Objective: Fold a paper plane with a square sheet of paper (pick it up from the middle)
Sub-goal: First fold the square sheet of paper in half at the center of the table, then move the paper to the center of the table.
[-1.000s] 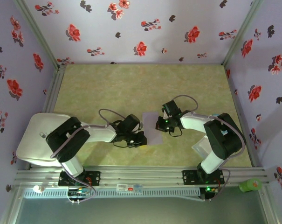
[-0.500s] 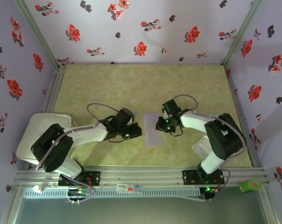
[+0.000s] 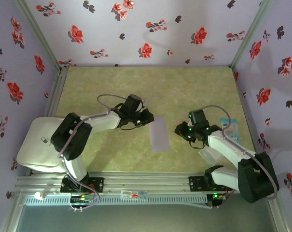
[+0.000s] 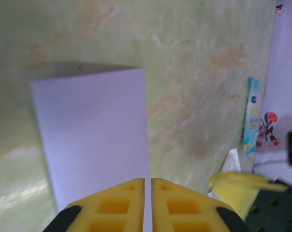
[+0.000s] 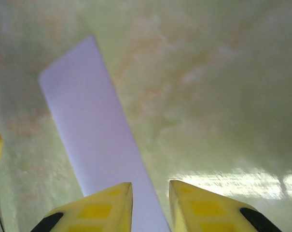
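Yellow-tipped left gripper (image 4: pixel 148 180): jaws pressed together | lavender sheet of paper (image 4: pixel 92 135): flat on green table (image 4: pixel 199 72), just ahead, slightly left | right gripper (image 5: pixel 150 186): jaws slightly parted, sheet ahead-left beneath tips

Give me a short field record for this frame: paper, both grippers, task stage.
paper: square sheet of paper lies flat on the table as a narrow rectangle, seemingly folded in half
left gripper: shut, at the sheet's far left corner; contact unclear
right gripper: open, beside the sheet's right edge, holding nothing
other: light-blue card near the right arm
stage: no plane shape yet
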